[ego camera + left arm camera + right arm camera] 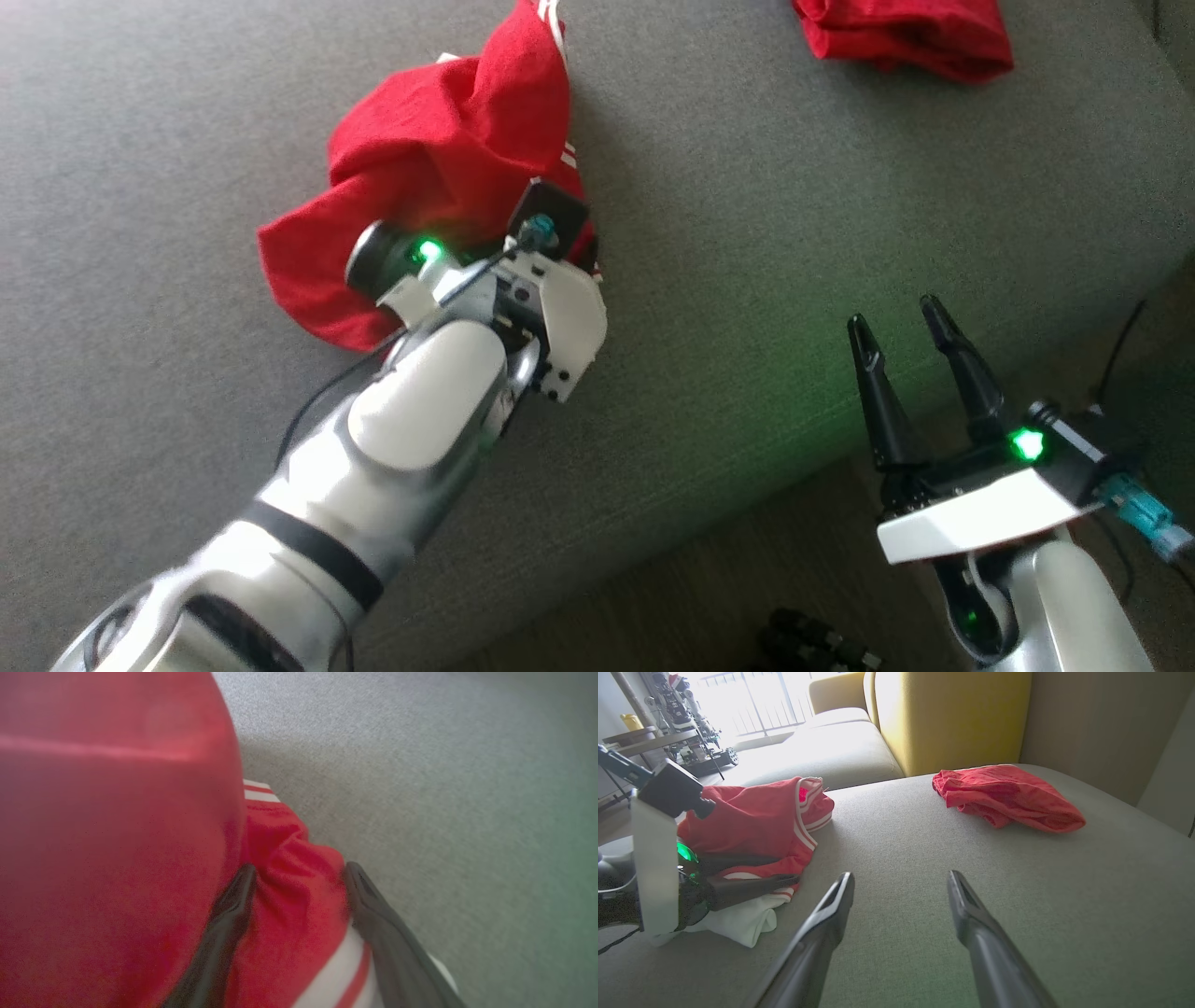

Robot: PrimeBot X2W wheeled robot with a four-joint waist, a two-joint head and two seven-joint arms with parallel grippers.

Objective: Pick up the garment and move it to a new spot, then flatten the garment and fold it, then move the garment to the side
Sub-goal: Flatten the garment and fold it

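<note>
No writing, label, brand or number is legible anywhere.

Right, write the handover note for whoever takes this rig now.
Tools: the left tool is open, its fingers astride a fold of the red striped garment, not closed on it. The right tool is open and empty, near the front edge of the grey cushion.
Things: the garment lies crumpled on the cushion; a second red garment lies apart, farther back.
Done: nothing yet.
Left: grasp, move, flatten, fold, set aside.
</note>
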